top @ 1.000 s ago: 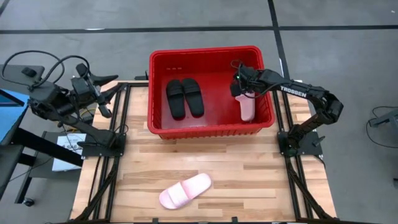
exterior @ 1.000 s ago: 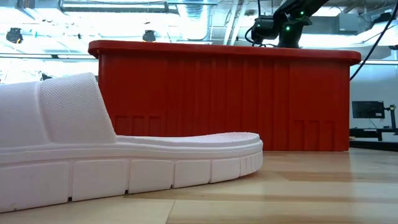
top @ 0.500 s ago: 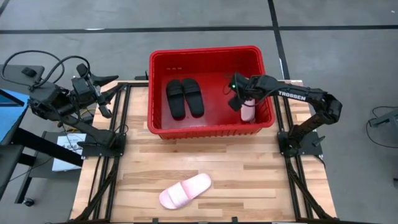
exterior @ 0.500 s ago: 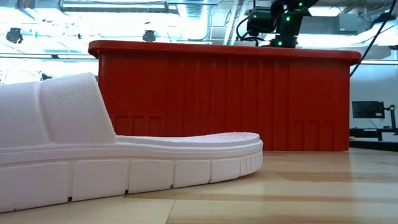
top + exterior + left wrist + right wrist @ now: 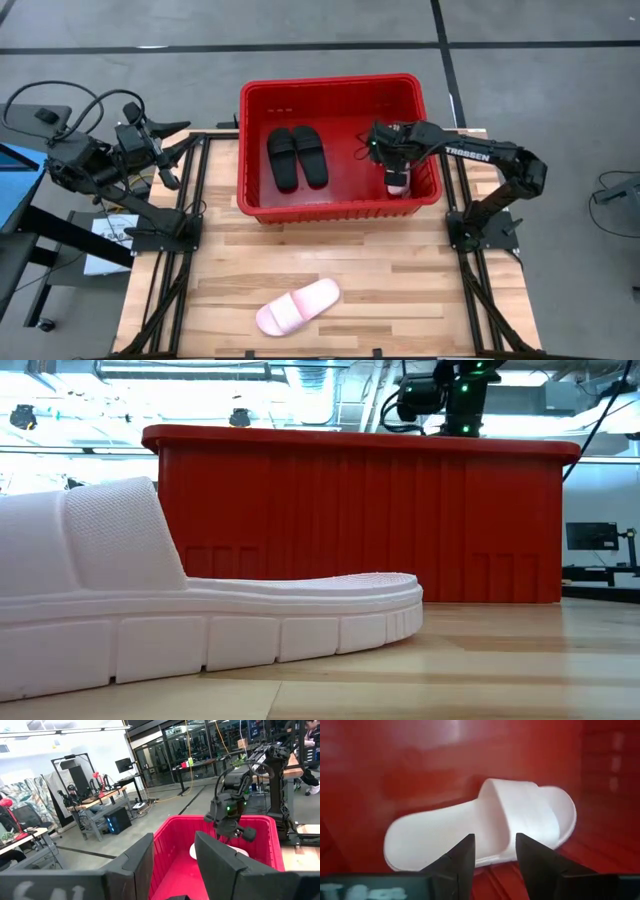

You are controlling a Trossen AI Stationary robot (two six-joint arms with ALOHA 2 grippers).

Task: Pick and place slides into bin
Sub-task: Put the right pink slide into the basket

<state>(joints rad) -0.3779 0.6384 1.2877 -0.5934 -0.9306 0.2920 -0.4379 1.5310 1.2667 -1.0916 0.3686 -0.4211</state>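
The red bin (image 5: 330, 82) stands at the table's far middle. Two black slides (image 5: 297, 157) lie side by side on its floor. A pale pink slide (image 5: 485, 825) lies sole down in the bin near its right wall, mostly hidden under my right arm in the high view (image 5: 397, 183). My right gripper (image 5: 495, 852) is open just above that slide's middle and holds nothing. A second pink slide (image 5: 298, 306) lies sole down on the table near the front edge. My left gripper (image 5: 172, 855) is open and empty, beyond the table's far left corner.
The bin's tall walls (image 5: 350, 520) surround my right gripper. Bare wood (image 5: 400, 270) lies between the bin and the front pink slide. Black frame rails (image 5: 190, 230) run along both table sides. The low view looks past the front slide (image 5: 150, 610) at the bin's near wall.
My right gripper has moved a little toward the table's near edge, over the pink slide. The slide, which showed at full length beside the gripper, is now mostly covered by the wrist.
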